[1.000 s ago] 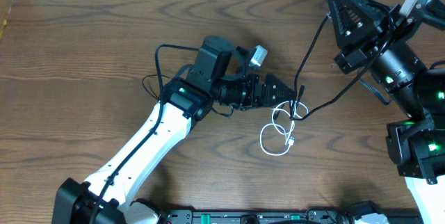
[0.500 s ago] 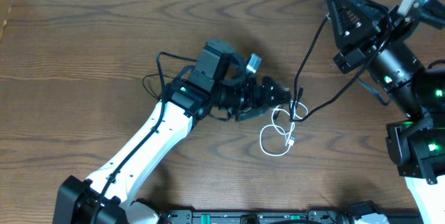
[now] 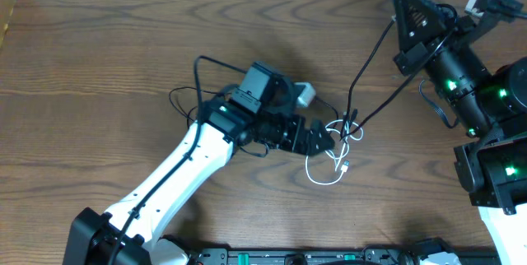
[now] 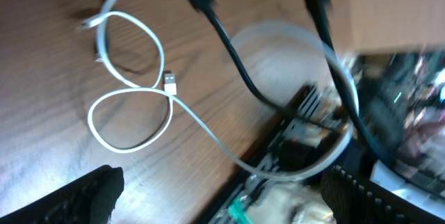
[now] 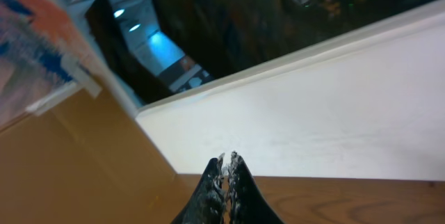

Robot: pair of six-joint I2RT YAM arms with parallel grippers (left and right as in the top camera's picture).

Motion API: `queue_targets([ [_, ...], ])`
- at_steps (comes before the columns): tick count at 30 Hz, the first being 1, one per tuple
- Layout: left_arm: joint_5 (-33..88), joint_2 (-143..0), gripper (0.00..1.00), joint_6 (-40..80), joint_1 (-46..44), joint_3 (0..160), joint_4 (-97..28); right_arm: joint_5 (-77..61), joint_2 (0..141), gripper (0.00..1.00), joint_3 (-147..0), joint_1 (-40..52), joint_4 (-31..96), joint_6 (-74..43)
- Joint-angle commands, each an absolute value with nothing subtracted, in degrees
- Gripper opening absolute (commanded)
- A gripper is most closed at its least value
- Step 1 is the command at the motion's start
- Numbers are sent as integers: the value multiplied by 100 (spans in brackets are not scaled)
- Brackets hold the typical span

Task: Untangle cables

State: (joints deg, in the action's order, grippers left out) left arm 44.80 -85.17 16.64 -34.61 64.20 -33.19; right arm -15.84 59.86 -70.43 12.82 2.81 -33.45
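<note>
Black cable (image 3: pixel 370 57) pinched in right pincer (image 5: pixel 227 163); left pincer (image 4: pixel 222 193) gapes wide.

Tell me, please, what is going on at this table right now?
Two robot arms are untangling a black cable and a white cable on the table. The right hand, raised at the far right, is shut, apparently on the black cable rising to it. The left hand is open, low over the white loops. The cables cross there, not yet separated.
</note>
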Motion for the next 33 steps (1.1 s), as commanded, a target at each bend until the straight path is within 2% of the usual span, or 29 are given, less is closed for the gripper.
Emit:
queue_targets([
  [1,4447,-8571,94,353,-3710,6407,-3363,-1039,6031,1,-7076,1269,305,-3579],
  [5,4324,-8571,95,-69,-3979,6407,-3376,-797,6123,1,-7076,1269,486,-3577],
  [14,3782,-8571,95,62,-4049,6407,-3144,-642,6335,1,-7076,1269,932,-4018],
  [21,3085,-8560,93,932,-4047,6407,-2346,-582,6333,1,-7076,1269,923,-5000],
  [26,2106,-8368,94,1717,-4047,6407,-2213,-489,6333,1,-7076,1164,928,-5035],
  [33,1557,-7804,98,2182,-4047,6364,-2340,-510,6331,1,-7076,1118,926,-5063],
])
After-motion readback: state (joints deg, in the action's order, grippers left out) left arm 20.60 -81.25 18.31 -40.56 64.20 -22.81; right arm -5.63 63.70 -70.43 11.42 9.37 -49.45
